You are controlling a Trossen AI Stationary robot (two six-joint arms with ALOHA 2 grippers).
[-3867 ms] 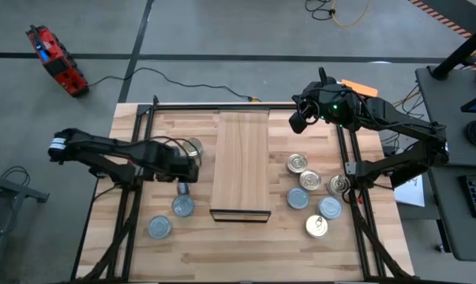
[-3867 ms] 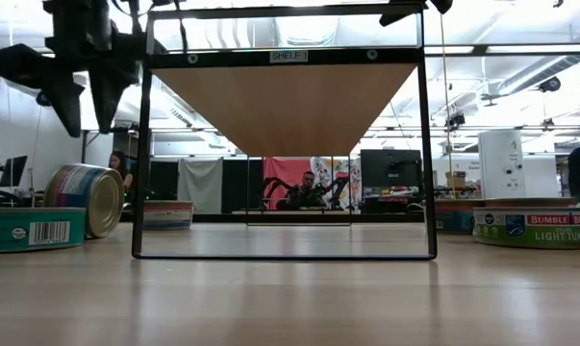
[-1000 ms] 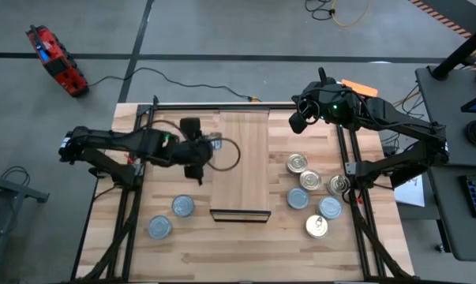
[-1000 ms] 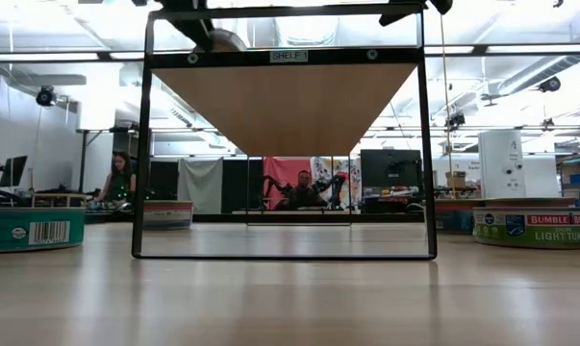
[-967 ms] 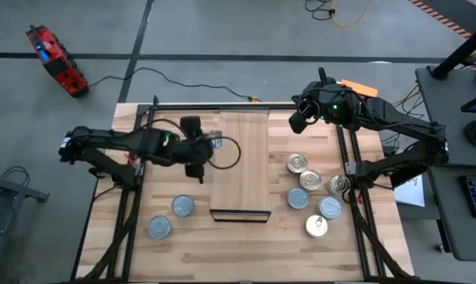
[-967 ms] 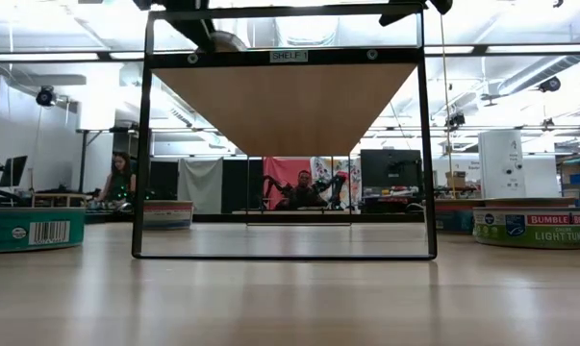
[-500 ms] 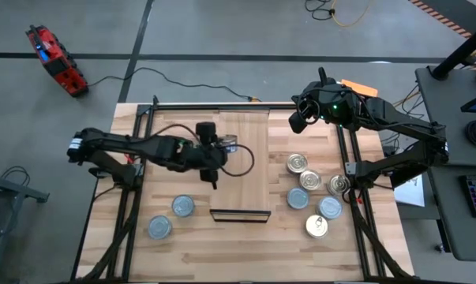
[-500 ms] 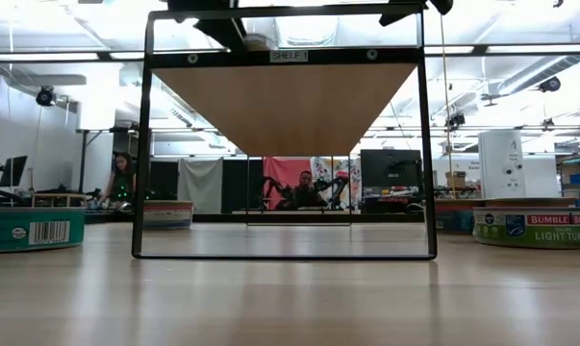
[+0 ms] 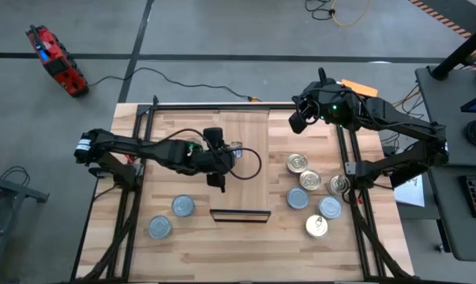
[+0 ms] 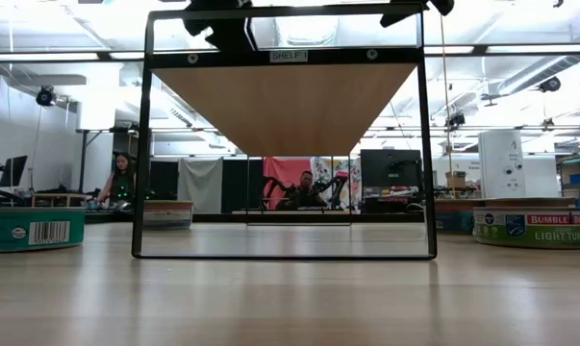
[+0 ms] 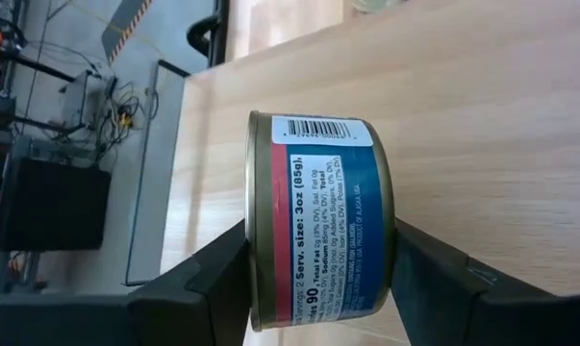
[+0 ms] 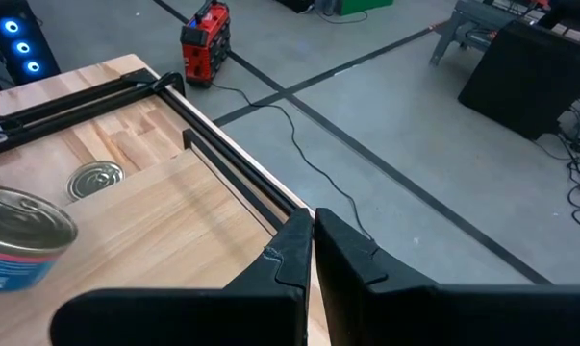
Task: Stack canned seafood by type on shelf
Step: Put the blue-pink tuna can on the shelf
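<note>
My left gripper [image 9: 226, 152] reaches over the light-wood shelf [image 9: 244, 185] and is shut on a blue-and-red labelled tin [image 11: 318, 221], which also shows in the right wrist view as the tin [image 12: 18, 240]. In the low view the left gripper [image 10: 224, 24] is dark above the shelf top [image 10: 285, 96], and the tin is hidden there. My right gripper [image 9: 298, 121] waits shut above the table's far right corner. Two pale-topped tins [image 9: 182, 206] stand left of the shelf. Several tins [image 9: 309, 180] stand to its right. My left gripper pinches the tin between its two fingers [image 11: 208, 284], one on each flat end [image 11: 255, 231], with the label wall facing the wrist camera. The fingers come slanting down from the table's left. Whether the tin touches the shelf surface, I cannot tell.
A ringed tin [image 12: 95, 178] stands on the tabletop just left of the shelf, under my left arm. A black frame [image 10: 140, 144] carries the shelf. Tuna tins [image 10: 530, 229] stand on the right of the table and a teal tin [image 10: 30, 231] on the left. People sit in the room behind.
My left gripper has carried the tin toward the table's right, from the shelf's left edge to over the middle of the shelf. It has closed on the tin and lifted it. In the low view the tin has gone up out of sight.
</note>
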